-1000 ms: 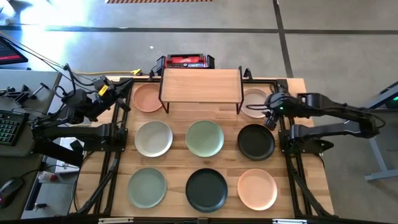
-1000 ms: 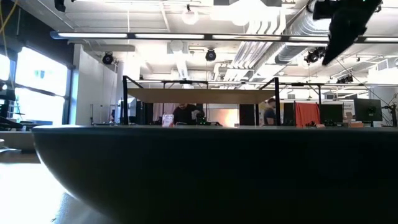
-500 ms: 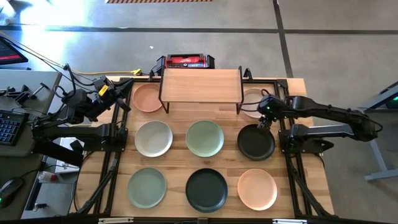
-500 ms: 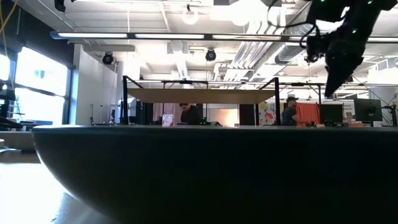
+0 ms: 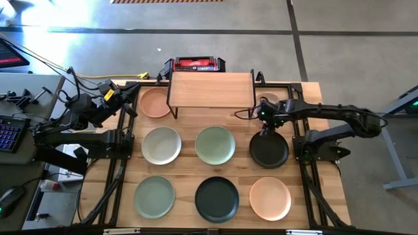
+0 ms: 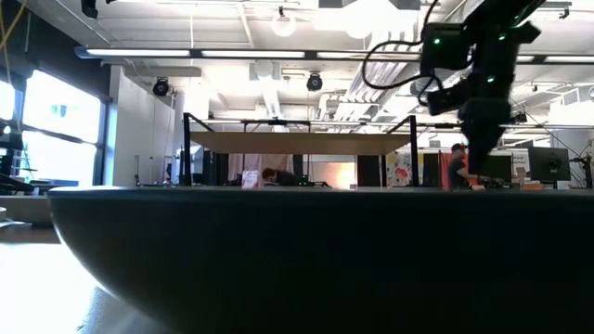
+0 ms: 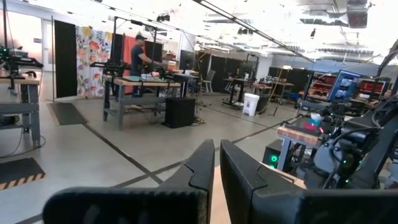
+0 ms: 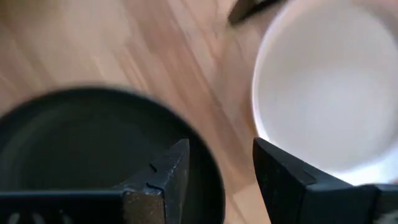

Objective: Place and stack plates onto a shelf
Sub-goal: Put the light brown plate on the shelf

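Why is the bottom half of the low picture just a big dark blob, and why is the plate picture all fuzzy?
In the low view, a round black matte plate sits right against the lens, so it fills the lower half, dark against the bright ceiling lights. In the right wrist view, the round black plate and the round white plate look smeared, while the right gripper, open, stays sharper.

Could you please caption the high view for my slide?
Right gripper, open, above the black plate's rim beside the shelf; left arm parked at the table's left edge.
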